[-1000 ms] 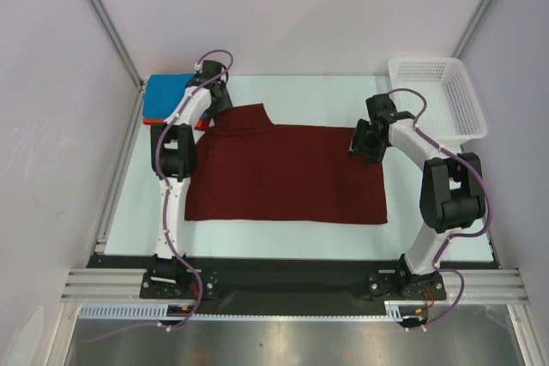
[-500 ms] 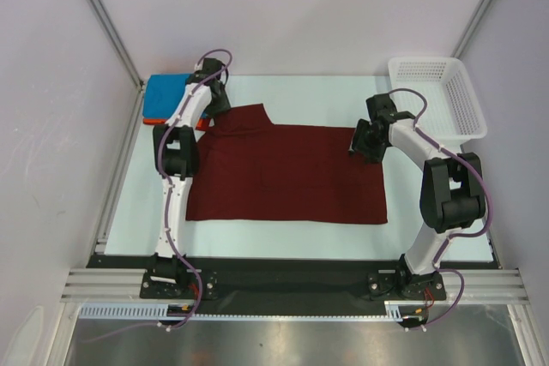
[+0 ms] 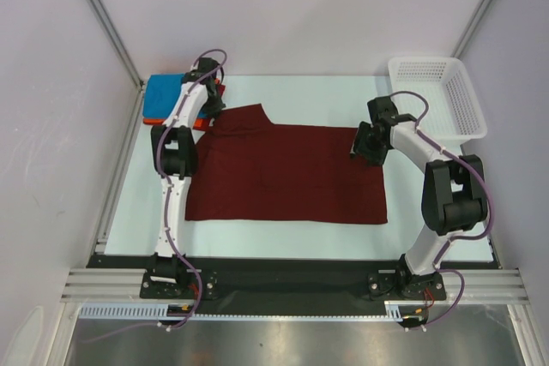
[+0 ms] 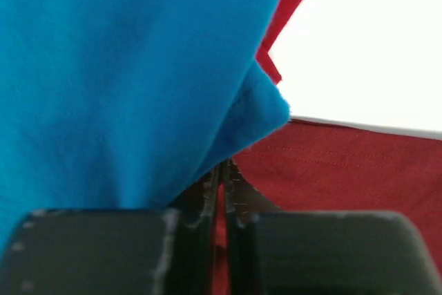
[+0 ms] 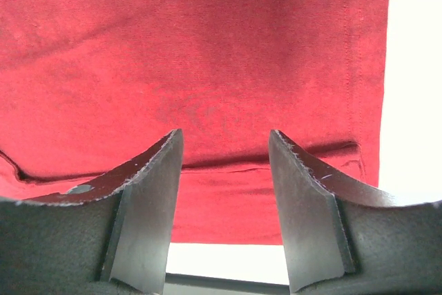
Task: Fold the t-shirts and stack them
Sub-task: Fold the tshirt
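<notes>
The dark maroon t-shirt lies spread flat mid-table, one sleeve poking toward the back left. My left gripper is at that back-left corner, next to the folded blue t-shirt, which lies on the orange-red one. In the left wrist view its jaws are pressed together on a sliver of red cloth, with the blue t-shirt over the fingertips and maroon cloth to the right. My right gripper hovers open over the maroon t-shirt's right hem, holding nothing.
A white mesh basket stands at the back right corner. The pale table mat shows around the shirt. Metal frame rails run along the left side and the near edge.
My left gripper's jaws have closed at the maroon shirt's back-left corner, and the wrist shifted slightly toward the blue shirt. The right gripper has barely moved and stays open.
</notes>
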Available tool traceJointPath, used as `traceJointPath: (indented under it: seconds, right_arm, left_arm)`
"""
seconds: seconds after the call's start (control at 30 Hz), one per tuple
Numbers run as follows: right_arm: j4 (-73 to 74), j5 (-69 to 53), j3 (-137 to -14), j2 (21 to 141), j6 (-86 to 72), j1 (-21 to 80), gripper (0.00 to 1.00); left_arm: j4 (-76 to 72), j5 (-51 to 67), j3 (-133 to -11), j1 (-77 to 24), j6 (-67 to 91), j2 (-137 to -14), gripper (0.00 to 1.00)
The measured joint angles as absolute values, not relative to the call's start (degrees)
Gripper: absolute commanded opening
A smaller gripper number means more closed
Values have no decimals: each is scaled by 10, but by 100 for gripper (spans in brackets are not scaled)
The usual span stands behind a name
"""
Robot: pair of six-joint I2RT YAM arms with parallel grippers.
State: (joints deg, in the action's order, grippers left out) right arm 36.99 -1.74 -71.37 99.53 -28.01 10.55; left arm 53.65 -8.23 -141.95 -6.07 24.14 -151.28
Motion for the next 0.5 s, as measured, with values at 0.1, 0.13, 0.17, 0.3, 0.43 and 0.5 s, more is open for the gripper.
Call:
traceJointPath:
  seconds: [0.1,0.13,0.17,0.3,0.43,0.5]
  right_arm:
    - [383,-3,-732,1005,-276,104,58]
    - [387,7,-745,1013,-273,104,58]
    - [391,16,-763,1024,-269,103,58]
    - [403,59,-857,1089,-252,100,56]
    - [427,108,-954,1160,-240,94,50]
    - [436,121,-987,1188,-238,89,49]
  left_arm:
    - [536,-74,-1419,-58,239,-1513,0]
    - [531,-73,-1413,-58,237,-1510,0]
    - [526,-73,-1404,-58,236,-1505,0]
    - [489,-72,-1357,-59,228,-1480,0]
    - [443,-72,-1292,-64,213,-1445,0]
    - [426,-72,-1257,-72,204,-1424,0]
